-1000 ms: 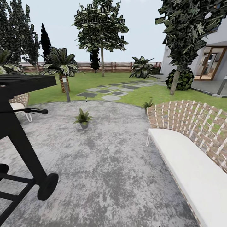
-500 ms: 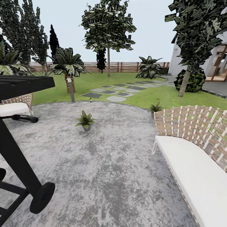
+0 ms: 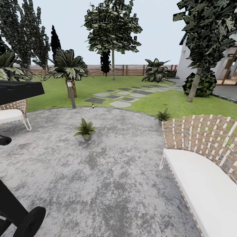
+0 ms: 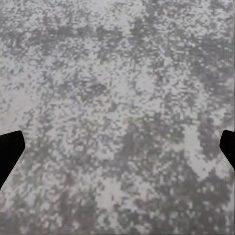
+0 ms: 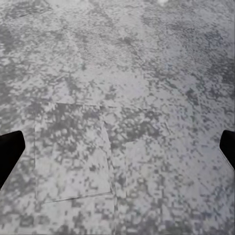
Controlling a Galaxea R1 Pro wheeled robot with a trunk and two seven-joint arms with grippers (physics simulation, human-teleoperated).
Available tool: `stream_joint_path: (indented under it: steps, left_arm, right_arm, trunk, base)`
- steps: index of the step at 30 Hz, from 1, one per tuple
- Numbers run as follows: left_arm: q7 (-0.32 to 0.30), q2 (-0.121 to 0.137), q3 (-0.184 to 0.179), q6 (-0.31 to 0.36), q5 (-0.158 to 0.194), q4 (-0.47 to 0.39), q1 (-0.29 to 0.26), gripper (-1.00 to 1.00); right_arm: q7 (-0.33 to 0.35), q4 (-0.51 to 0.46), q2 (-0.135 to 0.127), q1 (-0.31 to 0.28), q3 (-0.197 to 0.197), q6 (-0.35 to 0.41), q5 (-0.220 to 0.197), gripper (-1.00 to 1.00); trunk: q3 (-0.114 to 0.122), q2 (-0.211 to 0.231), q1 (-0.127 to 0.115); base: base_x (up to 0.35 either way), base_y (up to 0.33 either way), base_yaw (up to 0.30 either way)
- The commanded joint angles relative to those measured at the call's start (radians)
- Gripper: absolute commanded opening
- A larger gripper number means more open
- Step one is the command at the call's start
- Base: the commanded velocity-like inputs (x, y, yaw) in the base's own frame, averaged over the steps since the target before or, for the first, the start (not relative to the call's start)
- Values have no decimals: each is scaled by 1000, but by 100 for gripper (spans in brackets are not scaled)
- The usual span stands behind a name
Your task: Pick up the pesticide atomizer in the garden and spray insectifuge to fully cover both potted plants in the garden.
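Grill (image 3: 19, 92) further left than before

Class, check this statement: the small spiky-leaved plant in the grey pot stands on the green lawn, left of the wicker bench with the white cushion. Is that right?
Not quite. The small spiky-leaved plant in the grey pot stands on the mottled-grey stone patio, not the lawn. It is left of the wicker bench with the white cushion, as the head view shows.
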Motion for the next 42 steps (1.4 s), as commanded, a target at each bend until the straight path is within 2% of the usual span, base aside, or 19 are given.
stream_joint_path:
  steps: [1,42]
  left_arm:
    - [-1,0,3,-3,-1,1,0,100]
    - [-1,0,4,-3,0,1,0,100]
  right_arm:
    - [-2,1,0,-1,0,-3,1,100]
    - [-1,1,-4,-1,0,-3,2,100]
  trunk:
    - [-1,0,0]
    - [-1,0,0]
  base:
    - [335,-78,0]
    - [340,-1,0]
